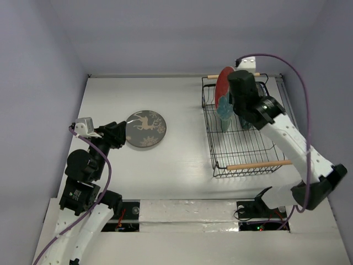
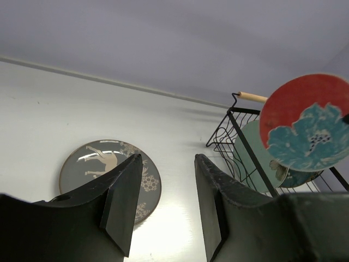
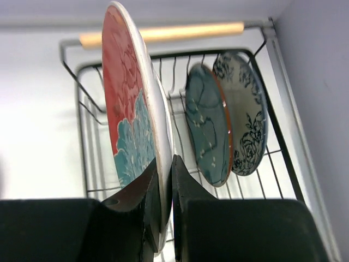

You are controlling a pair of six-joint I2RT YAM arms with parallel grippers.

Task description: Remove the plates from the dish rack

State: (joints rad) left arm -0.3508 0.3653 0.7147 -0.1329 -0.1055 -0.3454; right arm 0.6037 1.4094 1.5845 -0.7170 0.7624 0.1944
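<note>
With our right gripper we are clamping the lower rim of the red plate with the teal flower, one finger on each face. We are holding this plate upright on its edge, above the far end of the dish rack. Inside the rack, the teal-green plate and the white plate with blue flowers are standing side by side near the far wooden handle. Our left gripper is hanging with its jaws apart and nothing between them, just beside the dark grey deer plate, which is lying flat on the table.
</note>
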